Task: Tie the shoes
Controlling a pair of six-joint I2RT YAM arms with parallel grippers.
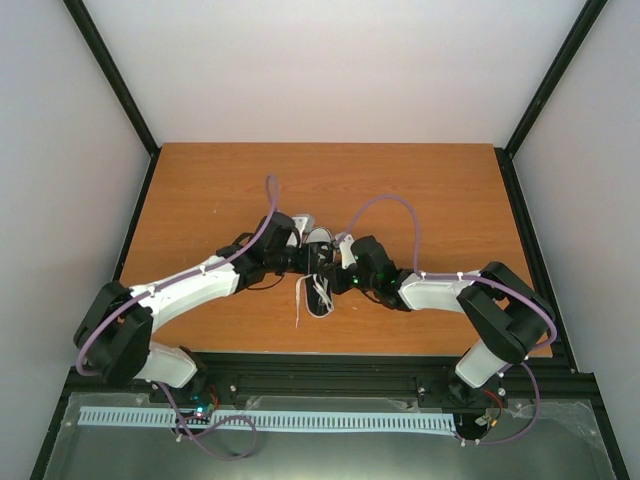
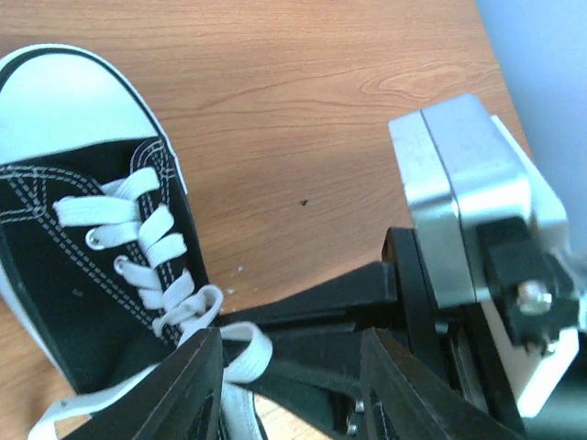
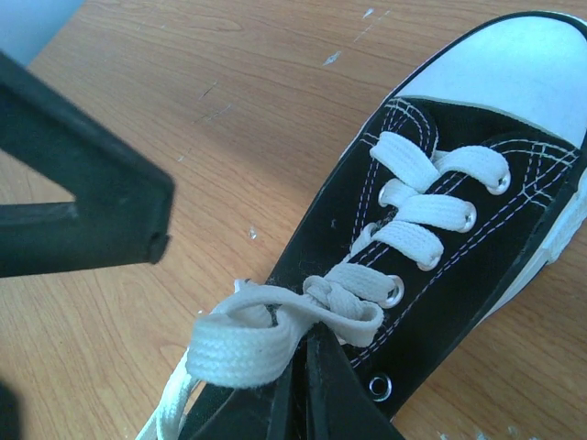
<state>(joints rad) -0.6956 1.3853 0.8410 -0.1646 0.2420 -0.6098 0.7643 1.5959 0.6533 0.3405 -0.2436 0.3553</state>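
The black canvas shoe with a white toe cap lies mid-table, toe pointing away from the arms. Its white laces cross the tongue and end in a half knot. A lace loop rises from that knot and drapes over the tips of my right gripper, whose jaws are shut and pinch it. My left gripper stands open just left of the shoe. The same loop curls against its left finger without being pinched. Loose lace ends trail toward the near edge.
My right arm's black gripper body and silver camera housing sit right in front of the left gripper's jaws. One left finger juts into the right wrist view beside the shoe. Grey walls stand on three sides of the wooden table.
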